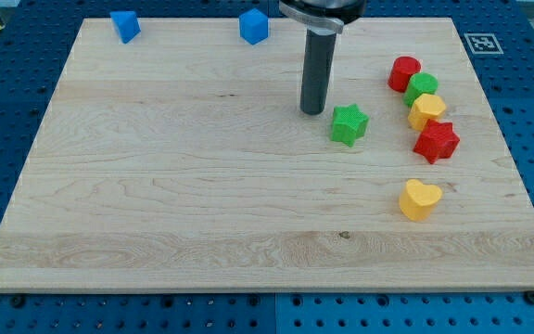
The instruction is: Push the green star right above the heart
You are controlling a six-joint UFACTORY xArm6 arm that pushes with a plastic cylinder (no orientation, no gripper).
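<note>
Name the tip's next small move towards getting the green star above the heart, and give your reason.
Probably push toward the view's lower right: my tip sits just up-left of the green star, while the yellow heart lies down-right of the star.

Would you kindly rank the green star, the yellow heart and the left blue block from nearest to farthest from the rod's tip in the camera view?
From my tip:
1. Green star, just to the tip's right.
2. Yellow heart, lower right.
3. Left blue block, far at the view's top left.
</note>
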